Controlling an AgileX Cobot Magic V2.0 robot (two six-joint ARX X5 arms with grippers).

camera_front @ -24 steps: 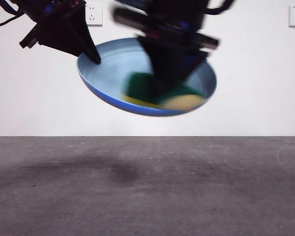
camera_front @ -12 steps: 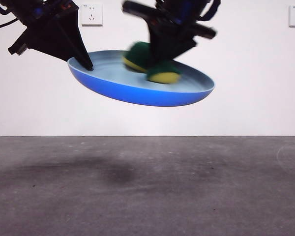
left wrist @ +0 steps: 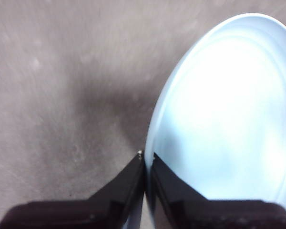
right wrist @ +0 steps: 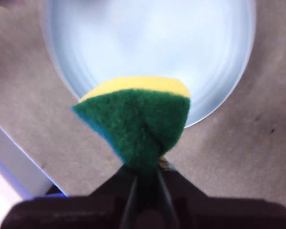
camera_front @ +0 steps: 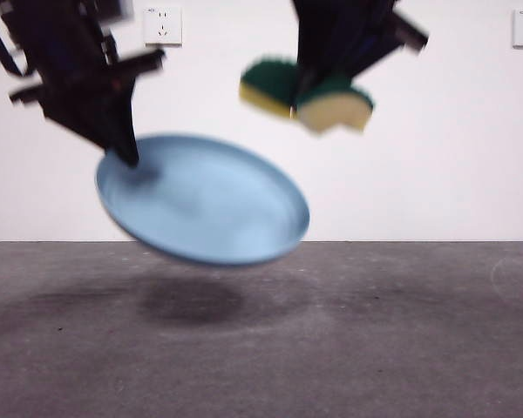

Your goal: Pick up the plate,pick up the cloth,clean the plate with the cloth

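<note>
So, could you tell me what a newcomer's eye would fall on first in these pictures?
Probably the plate, tilted in mid-air above the table, pinched at its rim by the left gripper. Next, the cloth, really a green and yellow sponge, clamped in the right gripper above the plate, not touching it.

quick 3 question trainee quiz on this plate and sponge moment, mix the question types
1. True or false: the sponge is touching the plate.
2. Which gripper holds the plate by its rim? A) left gripper B) right gripper C) neither
3. Fill in: the plate hangs in the air, tilted, above the ____.

Key
1. False: in the front view the sponge is up clear of the plate.
2. A: the left wrist view shows its fingers pinching the rim.
3. table.
</note>
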